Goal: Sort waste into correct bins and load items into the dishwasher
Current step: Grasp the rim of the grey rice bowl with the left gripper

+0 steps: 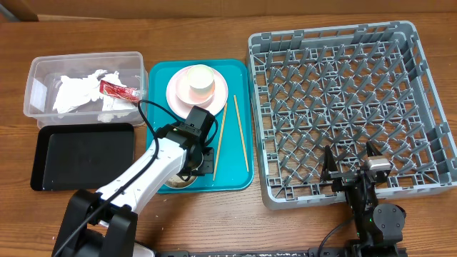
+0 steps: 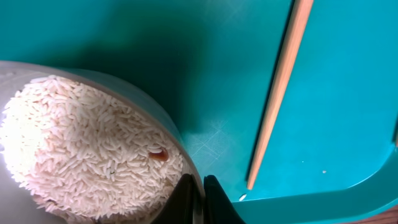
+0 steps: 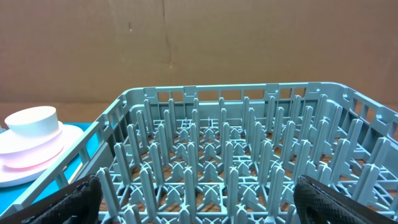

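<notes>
My left gripper is at the near end of the teal tray, shut on the rim of the grey metal bowl. In the left wrist view the fingers pinch that rim, and the bowl holds white rice. Two wooden chopsticks lie on the tray to the right; one shows in the left wrist view. The pink plate carries a pale cup. My right gripper is open and empty over the near edge of the grey dish rack.
A clear tub at the back left holds crumpled napkins and a red sauce packet. A black tray lies in front of it. The plate and cup show in the right wrist view, left of the rack.
</notes>
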### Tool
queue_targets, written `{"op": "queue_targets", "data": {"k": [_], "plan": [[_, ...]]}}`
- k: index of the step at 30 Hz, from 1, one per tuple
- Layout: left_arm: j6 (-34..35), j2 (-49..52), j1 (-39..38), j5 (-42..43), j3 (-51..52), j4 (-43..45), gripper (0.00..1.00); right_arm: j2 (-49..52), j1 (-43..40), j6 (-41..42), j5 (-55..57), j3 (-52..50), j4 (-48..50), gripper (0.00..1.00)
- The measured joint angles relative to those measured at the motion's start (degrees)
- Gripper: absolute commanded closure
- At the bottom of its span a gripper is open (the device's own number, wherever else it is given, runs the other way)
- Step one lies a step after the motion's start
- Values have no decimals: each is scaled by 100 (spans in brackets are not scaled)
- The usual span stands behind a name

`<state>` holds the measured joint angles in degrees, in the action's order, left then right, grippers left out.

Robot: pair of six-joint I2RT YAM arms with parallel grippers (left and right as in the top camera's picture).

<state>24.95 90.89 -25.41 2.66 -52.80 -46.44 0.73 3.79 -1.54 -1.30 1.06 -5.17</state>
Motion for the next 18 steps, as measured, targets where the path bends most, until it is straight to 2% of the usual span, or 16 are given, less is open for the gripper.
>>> {"op": "queue_targets", "data": {"k": [10, 18], "plan": [[17, 0, -2, -61, -24, 7, 96, 0, 0, 2, 0, 0, 2, 0], [-140, 2, 0, -46, -1080, -1134, 96, 0, 0, 0, 0, 0, 2, 0]]}}
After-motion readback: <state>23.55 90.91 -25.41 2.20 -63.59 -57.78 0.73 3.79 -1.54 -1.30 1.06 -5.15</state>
